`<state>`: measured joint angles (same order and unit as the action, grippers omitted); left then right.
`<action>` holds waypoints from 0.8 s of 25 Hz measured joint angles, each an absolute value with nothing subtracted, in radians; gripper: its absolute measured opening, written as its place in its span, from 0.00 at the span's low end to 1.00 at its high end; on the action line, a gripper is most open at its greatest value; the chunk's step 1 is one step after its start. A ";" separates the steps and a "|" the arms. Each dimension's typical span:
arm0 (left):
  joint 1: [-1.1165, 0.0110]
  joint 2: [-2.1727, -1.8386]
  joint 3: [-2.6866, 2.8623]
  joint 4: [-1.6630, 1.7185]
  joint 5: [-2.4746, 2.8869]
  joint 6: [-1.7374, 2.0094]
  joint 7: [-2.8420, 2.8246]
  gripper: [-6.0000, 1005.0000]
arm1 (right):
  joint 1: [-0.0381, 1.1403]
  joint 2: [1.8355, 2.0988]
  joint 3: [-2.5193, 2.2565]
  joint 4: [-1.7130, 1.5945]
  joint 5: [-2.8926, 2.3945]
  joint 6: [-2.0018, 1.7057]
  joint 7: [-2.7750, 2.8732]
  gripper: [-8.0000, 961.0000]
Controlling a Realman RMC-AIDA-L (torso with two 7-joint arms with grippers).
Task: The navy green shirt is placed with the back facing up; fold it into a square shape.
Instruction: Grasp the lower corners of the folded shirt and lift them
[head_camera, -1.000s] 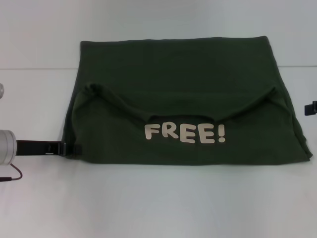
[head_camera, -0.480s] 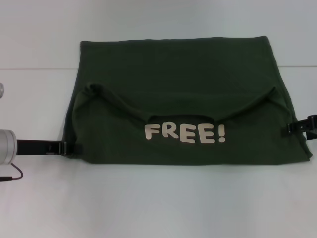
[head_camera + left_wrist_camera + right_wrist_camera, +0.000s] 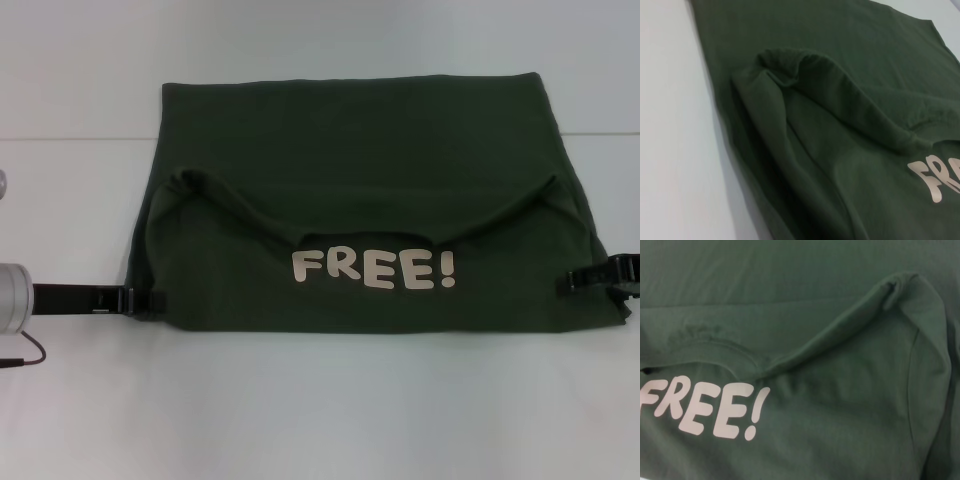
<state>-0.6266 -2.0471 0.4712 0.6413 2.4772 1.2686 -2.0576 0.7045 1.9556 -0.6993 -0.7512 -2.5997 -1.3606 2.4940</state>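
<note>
The navy green shirt (image 3: pixel 360 200) lies flat on the white table (image 3: pixel 320 400). Its near part is folded over, so the cream "FREE!" lettering (image 3: pixel 373 269) faces up. The folded sleeves bunch into ridges at the left (image 3: pixel 790 65) and right (image 3: pixel 900 290). My left gripper (image 3: pixel 155 298) lies low on the table, touching the shirt's near left edge. At the near right edge, my right gripper (image 3: pixel 565 281) reaches in over the cloth. Neither wrist view shows its own fingers, only the shirt (image 3: pixel 850 150) and the lettering (image 3: pixel 705 407) close up.
The white table surrounds the shirt, with bare surface in front and to the left (image 3: pixel 670 150). A table seam (image 3: pixel 70 139) runs across behind the left arm. The left arm's silver wrist (image 3: pixel 12 295) and a thin cable (image 3: pixel 30 355) sit at the left edge.
The right gripper has come in from the right edge of the view, moving down and leftward onto the shirt's near right edge. The left gripper and the shirt have stayed put.
</note>
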 joint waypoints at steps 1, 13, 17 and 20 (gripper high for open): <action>-0.626 -2.047 0.471 0.641 2.477 1.269 -2.058 0.03 | 0.703 1.956 -0.700 -0.751 -2.599 -1.360 2.494 0.96; -0.626 -2.048 0.471 0.641 2.477 1.273 -2.062 0.03 | 0.712 1.978 -0.719 -0.745 -2.600 -1.334 2.480 0.95; -0.626 -2.048 0.469 0.641 2.477 1.278 -2.062 0.03 | 0.714 1.979 -0.722 -0.742 -2.600 -1.328 2.480 0.94; -0.629 -2.048 0.467 0.641 2.477 1.281 -2.062 0.03 | 0.712 1.976 -0.723 -0.742 -2.601 -1.320 2.486 0.94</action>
